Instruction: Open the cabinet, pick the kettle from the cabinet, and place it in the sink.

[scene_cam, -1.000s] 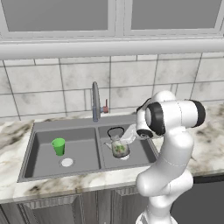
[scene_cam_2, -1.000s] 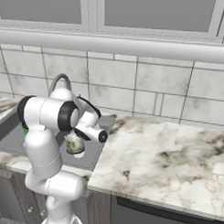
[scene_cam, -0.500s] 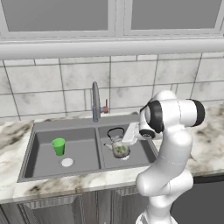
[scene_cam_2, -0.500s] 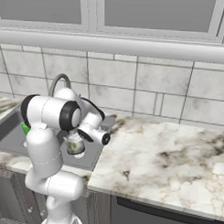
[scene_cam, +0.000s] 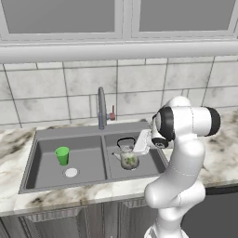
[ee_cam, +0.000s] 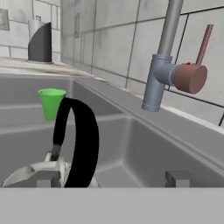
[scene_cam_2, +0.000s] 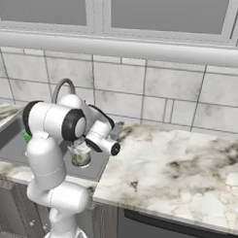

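The silvery kettle point(scene_cam: 128, 158) with a greenish patch stands upright in the right basin of the grey sink point(scene_cam: 46, 173). In the hand view its black arched handle point(ee_cam: 81, 144) rises between my fingertips point(ee_cam: 177, 178), close to the left one and free of both. My gripper point(ee_cam: 110, 180) is open, just above and right of the kettle point(scene_cam_2: 80, 157); the hand point(scene_cam: 142, 142) hangs over the basin's right side. The wall cabinet point(scene_cam: 123, 18) runs along the top, its doors shut.
A tall grey faucet point(scene_cam: 101, 108) with a reddish lever point(ee_cam: 192, 76) stands behind the basin divider. A small green cup point(scene_cam: 62, 155) sits in the left basin by the drain. A grey coffee machine point(ee_cam: 40, 41) stands on the far counter. Marble counter point(scene_cam_2: 172, 166) stretches right of the sink.
The jaws have spread wide and let go of the kettle's handle. The kettle has shifted slightly in the right basin, and the hand has barely moved.
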